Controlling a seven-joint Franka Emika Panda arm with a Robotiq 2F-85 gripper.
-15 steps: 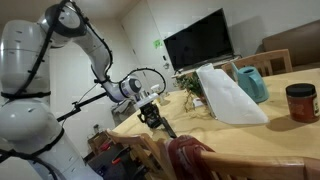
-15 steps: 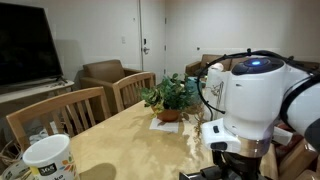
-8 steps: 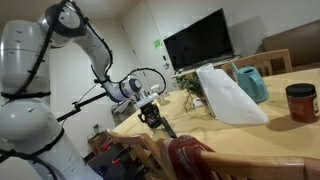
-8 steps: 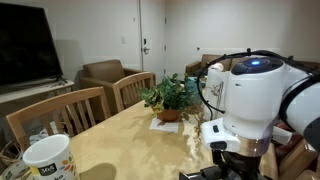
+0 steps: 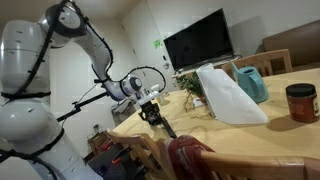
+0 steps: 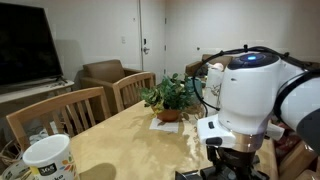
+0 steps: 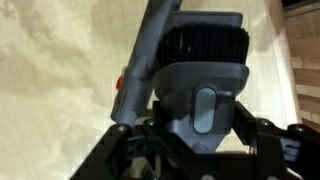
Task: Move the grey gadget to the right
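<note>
Plant [image 5: 190, 85]: on table [image 5: 260, 140], 1 o'clock of grey gadget [image 5: 163, 124].
White paper towel roll [image 5: 230, 98]: upright, 3 o'clock.
Red jar [image 5: 300, 103]: farther along 3 o'clock.
End effector [image 5: 152, 113]: pinching grey gadget's upper end; arm reaches from 9 o'clock.

Colours and patterns, dining-table scene.
Grey gadget [image 7: 141, 60]: mid-grey bar with a small orange-red spot on its edge. Block [image 7: 205, 100] next to it: paler grey with a black ribbed panel. Gripper [image 5: 153, 117]: black. Robot arm [image 5: 25, 70]: white with black joints. Table [image 5: 255, 140]: tan with a mottled pale sheen. Paper towel roll [image 5: 228, 95]: white. Pitcher [image 5: 252, 82]: teal. Jar [image 5: 300, 102]: dark red-brown. TV [image 5: 198, 42]: black. Plant [image 6: 170, 95]: green. Mug [image 6: 47, 160]: white with dark lettering. Armchair [image 6: 105, 74]: brown.
</note>
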